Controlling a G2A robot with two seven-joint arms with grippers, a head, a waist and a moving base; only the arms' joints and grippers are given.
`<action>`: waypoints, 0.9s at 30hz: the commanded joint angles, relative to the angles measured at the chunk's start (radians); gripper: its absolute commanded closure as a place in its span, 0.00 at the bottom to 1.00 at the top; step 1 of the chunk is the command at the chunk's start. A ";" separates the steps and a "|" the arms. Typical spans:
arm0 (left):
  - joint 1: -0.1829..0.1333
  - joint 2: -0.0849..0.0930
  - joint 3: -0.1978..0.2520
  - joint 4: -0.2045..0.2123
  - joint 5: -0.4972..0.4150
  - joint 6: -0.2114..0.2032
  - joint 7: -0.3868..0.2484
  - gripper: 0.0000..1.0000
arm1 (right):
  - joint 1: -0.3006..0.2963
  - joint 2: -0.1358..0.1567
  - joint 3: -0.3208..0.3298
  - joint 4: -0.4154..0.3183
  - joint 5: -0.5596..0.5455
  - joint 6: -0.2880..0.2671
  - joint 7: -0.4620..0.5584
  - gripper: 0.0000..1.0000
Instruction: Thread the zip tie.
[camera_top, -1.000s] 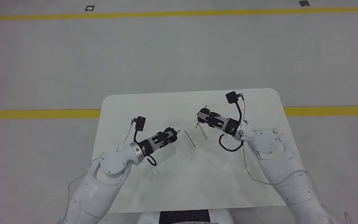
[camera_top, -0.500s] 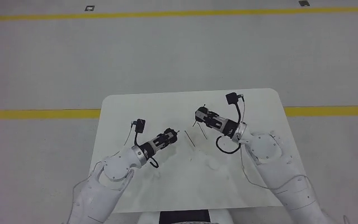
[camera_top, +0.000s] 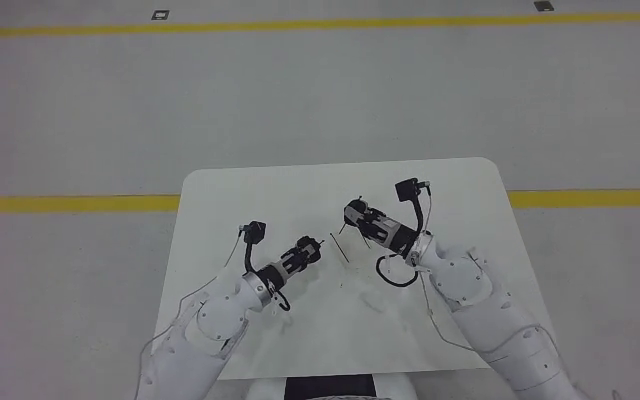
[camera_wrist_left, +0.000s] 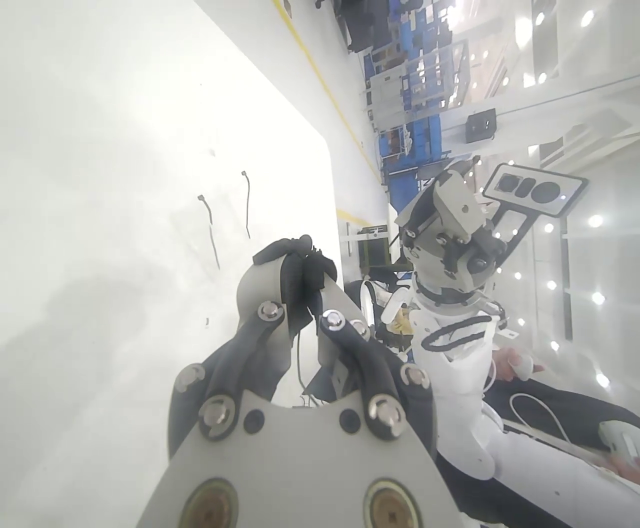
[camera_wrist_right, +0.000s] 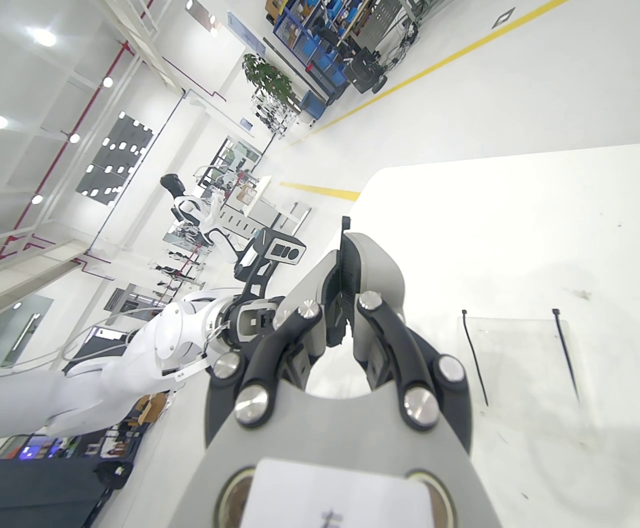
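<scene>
On the white table, between the two arms, we see two loose ties lying roughly parallel: the first loose tie on a clear sheet, the second loose tie at that sheet's edge. The right gripper is clenched on a third, the held zip tie. It is a black strip pinched flat between the pads, its long axis running across the fingers and an end poking out on each side of the gripper. The left gripper has its pads pressed together, and we cannot make out anything between them.

From above, the two grippers angle toward each other with the loose pair in the gap. The left tips sit just beside that pair, and the right gripper is a little farther out over the table. We judge the coming move turns on one of the held tie's protruding ends. It lies across the gap from the left tips, so the left arm is the one placed to meet it, provided it comes in along the strip's axis and not across it
</scene>
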 joint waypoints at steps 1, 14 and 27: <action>0.000 0.000 0.000 0.000 0.000 0.000 0.000 1.00 | 0.000 0.000 0.000 0.000 0.000 0.000 0.001 1.00; 0.000 0.000 0.000 0.000 0.000 0.000 0.000 1.00 | 0.000 0.000 0.000 0.000 0.000 0.000 0.001 1.00; -0.005 -0.002 0.007 -0.013 -0.024 0.007 0.012 1.00 | 0.000 0.000 0.000 0.000 0.000 0.000 0.001 1.00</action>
